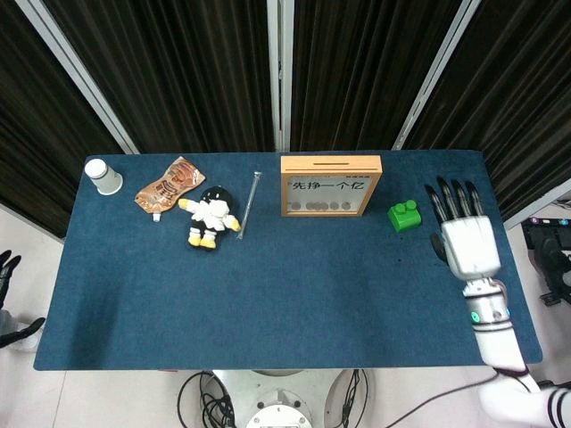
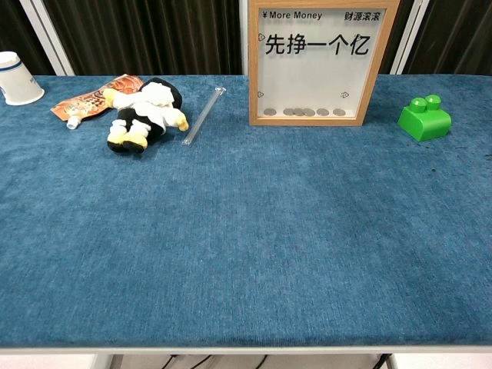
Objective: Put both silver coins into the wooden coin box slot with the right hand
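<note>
Covering most of the chest view and about half of the head view, the blue desk (image 1: 268, 294) carries everything. The right hand (image 1: 466, 239) hovers over the desk's right end, well apart from the box, palm down, with its dark fingers (image 1: 449, 198) straight and spread, holding nothing; it shows only in the head view. A dark left hand (image 1: 7, 267) sits at the far left edge of the head view, off the desk, and its fingers are open.

The wooden box (image 2: 317, 61) stands upright at the back of the desk, near the middle, its clear front printed with "More Money" and large characters. Seen from above, the slot (image 1: 331, 161) runs along its top edge. Silver coins (image 2: 304, 112) lie in a row on the bottom inside the box, behind the front pane.

A doll (image 1: 211, 217) in black and white lies to the left of the box, with an orange pouch (image 1: 167, 185) just beyond it and a clear straw (image 1: 249, 204) between doll and box. A green block (image 2: 424, 118) rests right of the box. A white cup (image 1: 103, 176) stands upside down at the back left corner.
</note>
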Tool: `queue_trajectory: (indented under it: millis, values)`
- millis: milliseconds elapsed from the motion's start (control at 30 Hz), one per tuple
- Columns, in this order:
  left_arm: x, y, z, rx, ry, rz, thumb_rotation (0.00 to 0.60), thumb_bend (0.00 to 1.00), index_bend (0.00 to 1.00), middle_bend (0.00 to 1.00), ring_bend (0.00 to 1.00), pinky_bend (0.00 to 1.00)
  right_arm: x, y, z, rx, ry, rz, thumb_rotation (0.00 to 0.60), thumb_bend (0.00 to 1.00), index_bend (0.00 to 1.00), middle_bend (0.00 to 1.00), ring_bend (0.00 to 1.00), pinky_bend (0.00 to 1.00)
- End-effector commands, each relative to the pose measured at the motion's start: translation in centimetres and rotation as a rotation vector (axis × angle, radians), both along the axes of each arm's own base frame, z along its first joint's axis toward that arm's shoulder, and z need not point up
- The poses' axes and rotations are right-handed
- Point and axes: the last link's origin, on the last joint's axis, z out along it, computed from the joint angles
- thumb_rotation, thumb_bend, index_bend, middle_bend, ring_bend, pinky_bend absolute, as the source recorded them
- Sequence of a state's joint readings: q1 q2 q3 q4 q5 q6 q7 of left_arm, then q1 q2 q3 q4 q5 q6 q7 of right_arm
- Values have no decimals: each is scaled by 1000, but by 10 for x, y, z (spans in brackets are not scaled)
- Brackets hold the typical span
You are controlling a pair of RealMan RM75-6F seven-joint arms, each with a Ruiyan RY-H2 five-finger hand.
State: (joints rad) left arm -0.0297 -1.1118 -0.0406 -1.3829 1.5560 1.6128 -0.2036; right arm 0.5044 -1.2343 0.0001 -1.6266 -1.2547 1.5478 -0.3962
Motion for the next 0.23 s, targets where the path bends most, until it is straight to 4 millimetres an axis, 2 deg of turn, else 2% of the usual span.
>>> queue_trajectory:
  millis: [33, 100, 233]
  values:
    - [5, 2, -2, -10, 33, -4, 600, 69, 54, 0, 0, 0, -76, 81, -6, 47, -8, -123, 600, 272, 0, 0, 0, 0]
    - [6, 3, -5, -26, 50, -3, 600, 68, 54, 0, 0, 0, -88, 93, -11, 44, -8, -143, 600, 271, 0, 0, 0, 0]
    - [7, 6, -12, -46, 73, 1, 600, 69, 54, 0, 0, 0, -99, 104, -17, 36, -4, -150, 600, 269, 0, 0, 0, 0]
